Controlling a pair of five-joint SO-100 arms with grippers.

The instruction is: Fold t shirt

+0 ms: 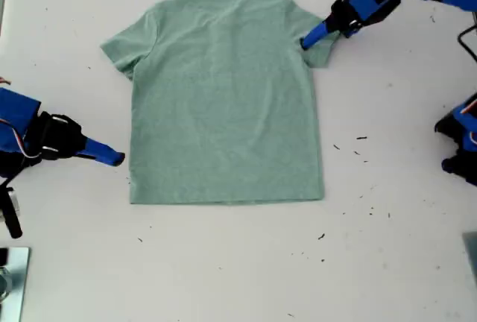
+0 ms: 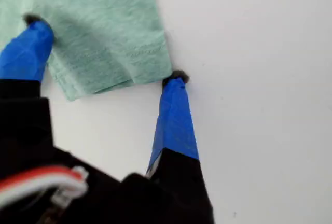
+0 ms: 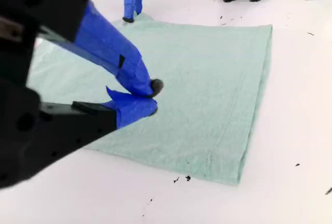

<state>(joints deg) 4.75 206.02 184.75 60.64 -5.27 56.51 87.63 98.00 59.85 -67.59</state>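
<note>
Sage-green cotton t shirt (image 1: 223, 98) flat on white bench (image 1: 387, 262). My first tool (image 1: 311, 39) spread astride sleeve, exterior view's upper right. My second tool (image 1: 115, 158) pressed together, empty, left.

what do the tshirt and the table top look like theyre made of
The t shirt looks like soft knit cotton or a cotton blend: matte sage green with a fine heathered fleck, stitched hems, and it lies limp and flat. The table looks like a smooth, hard white laminate or painted board with a slight sheen; which one the views cannot settle.
</note>
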